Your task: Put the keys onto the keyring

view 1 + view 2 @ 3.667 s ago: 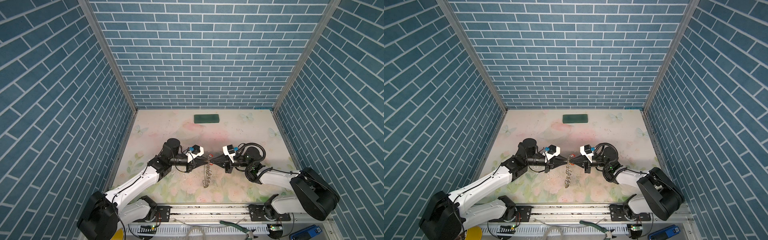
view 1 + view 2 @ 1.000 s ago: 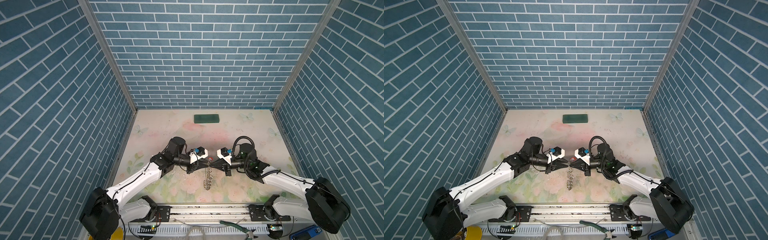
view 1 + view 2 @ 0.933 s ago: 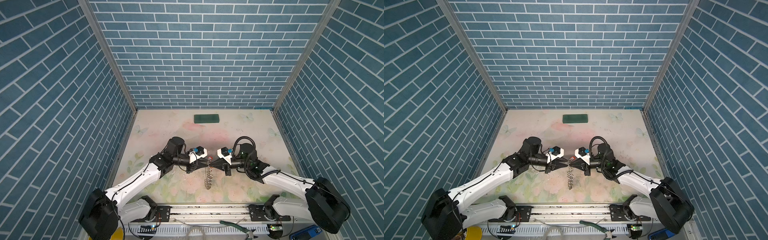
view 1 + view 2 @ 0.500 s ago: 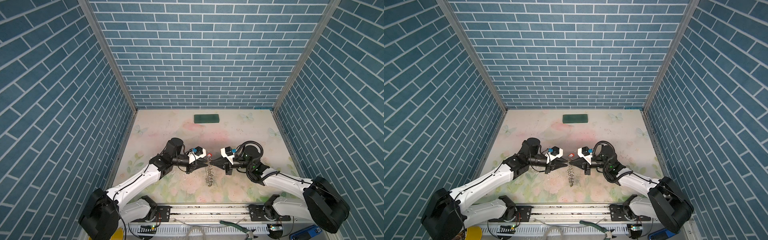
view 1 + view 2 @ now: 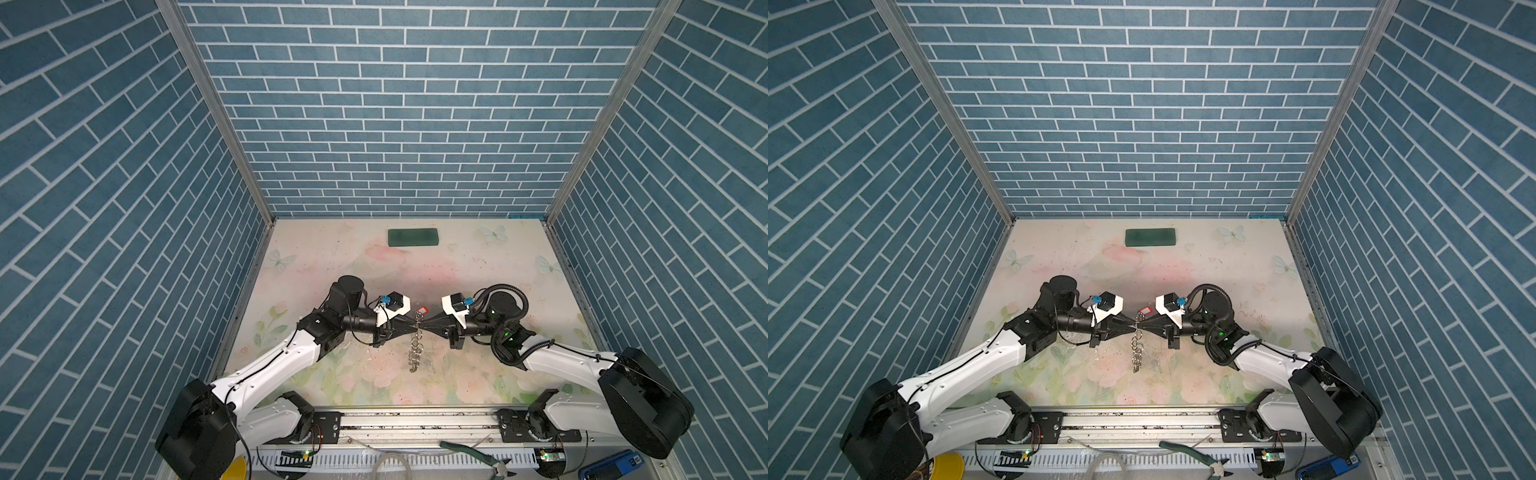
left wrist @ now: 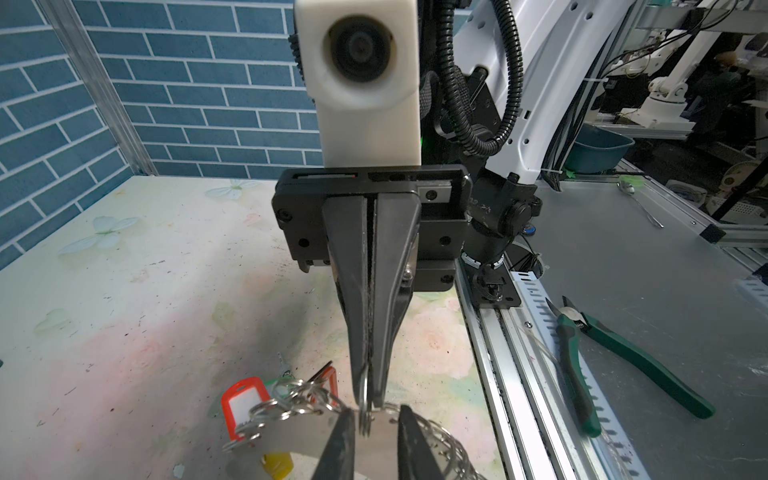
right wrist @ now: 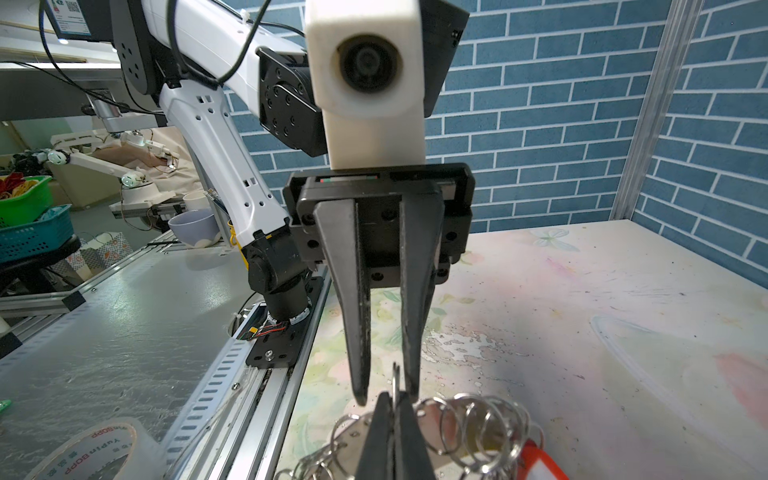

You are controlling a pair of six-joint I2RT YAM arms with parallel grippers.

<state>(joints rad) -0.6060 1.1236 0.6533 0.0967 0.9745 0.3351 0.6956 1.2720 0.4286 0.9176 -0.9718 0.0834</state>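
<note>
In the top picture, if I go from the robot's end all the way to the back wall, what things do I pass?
Green pliers on the metal rail → keyring hanging in the middle → dark green block near the back wall.

You have a dark green block (image 5: pixel 413 237) lying well beyond the front rail (image 5: pixel 415 419); green-handled pliers (image 5: pixel 471 451) and a blue device (image 5: pixel 611 466) lie on the rail's near side.

White arm shells (image 5: pixel 282 361), black joints (image 5: pixel 349 286), tapered dark left claw (image 7: pixel 386 388) and right claw (image 6: pixel 370 399), corrugated cable (image 6: pixel 449 83).
</note>
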